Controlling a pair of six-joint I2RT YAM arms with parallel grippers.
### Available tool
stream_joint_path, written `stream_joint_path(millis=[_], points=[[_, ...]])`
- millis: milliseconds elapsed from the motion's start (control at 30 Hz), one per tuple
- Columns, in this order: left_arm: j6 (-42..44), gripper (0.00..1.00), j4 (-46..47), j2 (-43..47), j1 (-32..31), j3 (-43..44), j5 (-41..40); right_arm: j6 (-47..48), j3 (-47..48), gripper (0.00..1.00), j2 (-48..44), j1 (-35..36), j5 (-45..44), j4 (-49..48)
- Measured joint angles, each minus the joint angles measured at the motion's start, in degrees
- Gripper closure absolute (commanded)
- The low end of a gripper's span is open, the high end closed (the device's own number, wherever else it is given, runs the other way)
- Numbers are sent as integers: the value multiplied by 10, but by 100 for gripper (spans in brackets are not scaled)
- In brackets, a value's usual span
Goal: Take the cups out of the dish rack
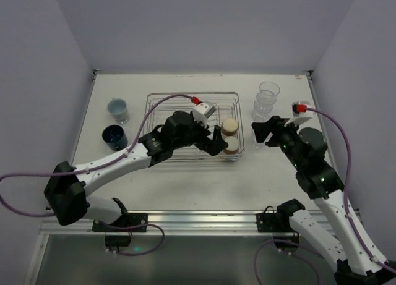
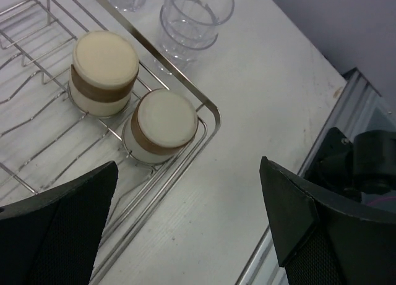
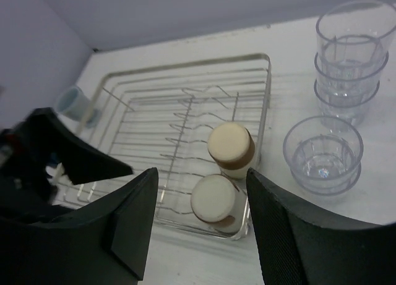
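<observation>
The dish rack (image 1: 185,94) fills the centre of the top view. The left gripper (image 1: 215,140) hangs spread wide over its lower right corner. The right gripper (image 1: 262,131), only part open, hovers just right of the rack. In that corner the lower tan cup (image 1: 232,144) nearly touches the upper tan cup (image 1: 230,125), so a descending finger could topple the neighbour or snag a wire.

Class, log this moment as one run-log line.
left gripper: open, above rack | right gripper: part open, beside rack | tan cups: two, in rack
</observation>
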State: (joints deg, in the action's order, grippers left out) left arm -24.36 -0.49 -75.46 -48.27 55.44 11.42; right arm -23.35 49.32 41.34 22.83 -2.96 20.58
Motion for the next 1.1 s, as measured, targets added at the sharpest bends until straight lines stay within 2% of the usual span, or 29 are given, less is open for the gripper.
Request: stream_joint_path(millis=[133, 300, 533, 800, 867, 900, 967, 1000, 1100], points=[[43, 0, -30, -112, -59, 111, -96, -28, -49, 39, -125, 0, 4, -40], [91, 0, -69, -227, -112, 213, -190, -44, -78, 40, -183, 0, 10, -56], [117, 0, -120, -301, -115, 239, -264, -49, -101, 41, -215, 0, 9, -49], [118, 1, -125, -333, -113, 257, -274, -49, -101, 41, -222, 0, 10, -51], [117, 5, -124, -337, -112, 260, -275, -49, -101, 41, -222, 0, 10, -51], [117, 10, -124, -339, -112, 261, -275, -49, -101, 41, -221, 0, 10, -51], [117, 15, -121, -341, -111, 261, -274, -49, -101, 41, -218, 0, 10, -52], [117, 23, -121, -341, -111, 261, -274, -49, -101, 41, -216, 0, 10, -51], [120, 30, -121, -341, -110, 261, -273, -49, -101, 38, -207, 0, 11, -51]])
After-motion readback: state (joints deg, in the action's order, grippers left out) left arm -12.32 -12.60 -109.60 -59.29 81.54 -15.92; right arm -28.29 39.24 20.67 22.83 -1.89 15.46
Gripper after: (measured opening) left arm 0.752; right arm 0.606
